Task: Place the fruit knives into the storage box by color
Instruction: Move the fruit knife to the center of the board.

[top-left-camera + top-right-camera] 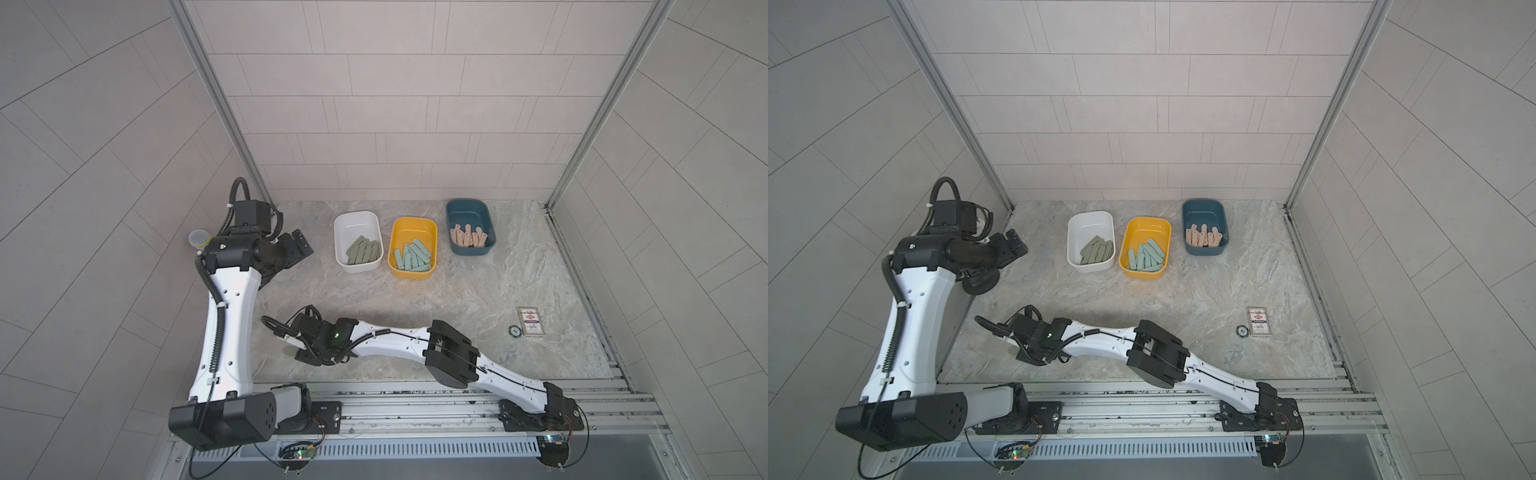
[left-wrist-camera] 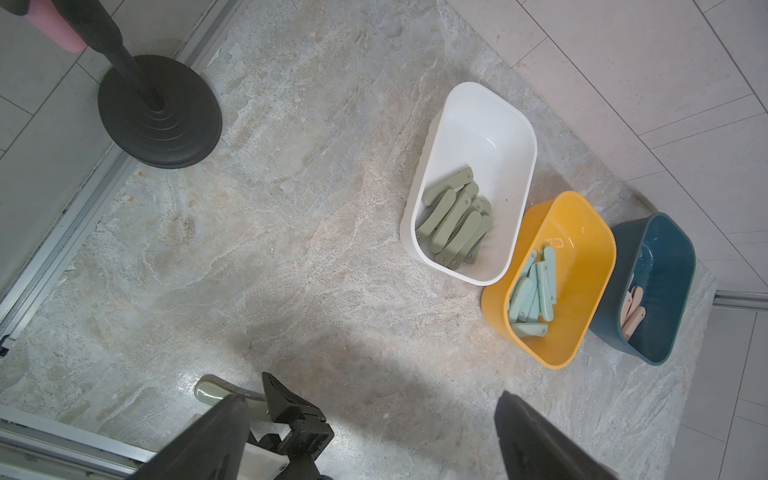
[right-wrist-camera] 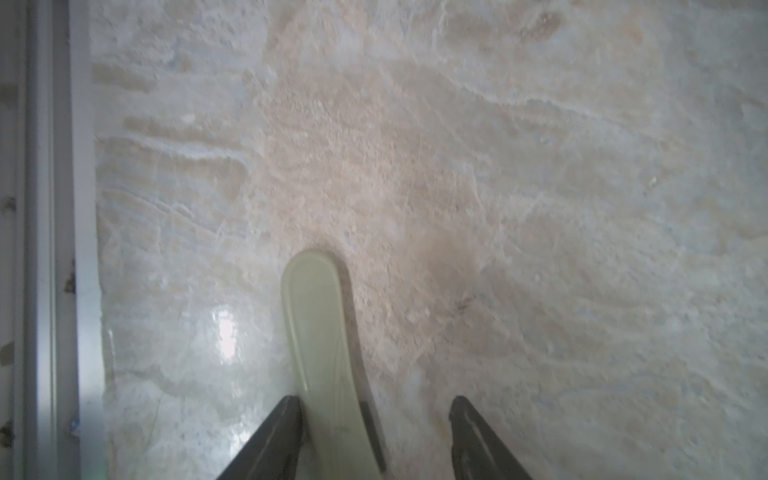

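Loose olive-green knife (image 3: 320, 332) lies flat on the bench (image 1: 415, 316) near its front-left corner. It is a pale green bar with one rounded end showing and a faint lengthwise line along it. The close view is blurred and its other end is hidden under the gripper.

Right gripper (image 3: 374, 399) is low over it with jaws apart. One finger sits right against the knife's side and the other is well clear, so nothing is clamped.

Left gripper (image 2: 372, 395) is up over the left edge of the bench, fingers spread wide and empty.

Three bins stand in a row near the rear edge:
- The white bin (image 1: 357, 224) holds the green knives (image 1: 364, 250), piled at its near end, with a small dot near the tips.
- The yellow bin (image 1: 413, 228) is just beside it and holds the teal knives (image 1: 415, 257), crisscrossed.
- The blue bin (image 1: 467, 214) is toward the rear-right corner and holds the peach knives (image 1: 468, 237), side by side, with end holes visible.

A printed card (image 1: 530, 322) and a black disc (image 1: 514, 331) lie just beside each other near the right edge.
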Robot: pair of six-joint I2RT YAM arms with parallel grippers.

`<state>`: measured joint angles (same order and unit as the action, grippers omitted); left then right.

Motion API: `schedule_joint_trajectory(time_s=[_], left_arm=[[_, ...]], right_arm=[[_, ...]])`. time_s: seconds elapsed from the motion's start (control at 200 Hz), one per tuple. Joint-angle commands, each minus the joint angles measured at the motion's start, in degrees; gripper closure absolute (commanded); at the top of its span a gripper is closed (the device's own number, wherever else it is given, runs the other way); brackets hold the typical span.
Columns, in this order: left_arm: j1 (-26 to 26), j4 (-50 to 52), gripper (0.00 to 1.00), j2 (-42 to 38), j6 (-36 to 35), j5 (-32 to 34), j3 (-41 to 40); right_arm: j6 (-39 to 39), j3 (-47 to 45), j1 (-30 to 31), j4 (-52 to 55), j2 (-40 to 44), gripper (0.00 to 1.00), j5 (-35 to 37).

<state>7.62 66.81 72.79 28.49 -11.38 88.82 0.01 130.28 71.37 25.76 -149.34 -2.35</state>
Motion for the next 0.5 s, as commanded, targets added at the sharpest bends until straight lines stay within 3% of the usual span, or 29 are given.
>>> schedule_joint_trajectory(time_s=[0.0, 0.16, 0.495], left_arm=[[0.2, 1.2, 0.0, -0.5, -0.3, -0.2, 1.6], [0.2, 0.0, 0.0, -0.8, -0.2, -0.3, 0.1], [0.2, -4.5, 0.0, -3.4, 0.6, -2.1, -9.2]], right_arm=[[-0.4, -5.0, -1.5, 4.1, 3.9, 0.54, 1.7], [2.1, -15.2, -2.8, 1.5, 9.6, 0.73, 2.6], [9.6, -39.0, -6.9, -3.0, 23.6, 0.79, 4.3]])
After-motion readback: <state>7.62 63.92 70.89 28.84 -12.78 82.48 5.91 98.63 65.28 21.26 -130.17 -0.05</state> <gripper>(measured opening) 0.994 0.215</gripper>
